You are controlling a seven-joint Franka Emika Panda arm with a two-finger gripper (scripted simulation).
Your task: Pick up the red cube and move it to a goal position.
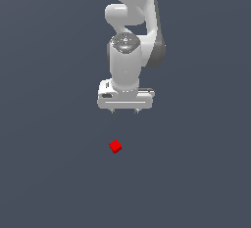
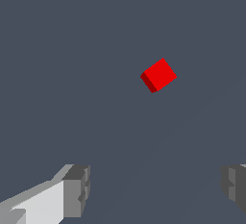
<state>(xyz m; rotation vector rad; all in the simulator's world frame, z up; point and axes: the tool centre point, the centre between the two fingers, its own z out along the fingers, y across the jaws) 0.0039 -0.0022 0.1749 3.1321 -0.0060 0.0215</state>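
Approach step judged in hand. Gripper spread wide, nothing held, well apart from 1 red cube. Next: alignment over cube, descent needed.

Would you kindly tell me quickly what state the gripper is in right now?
Gripper: open, holding nothing; the red cube lies apart from it on the floor.

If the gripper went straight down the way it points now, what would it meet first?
Probably the bare grey floor. The open gripper is not centred over the red cube, which lies beyond its fingers in the wrist view; depth is uncertain.
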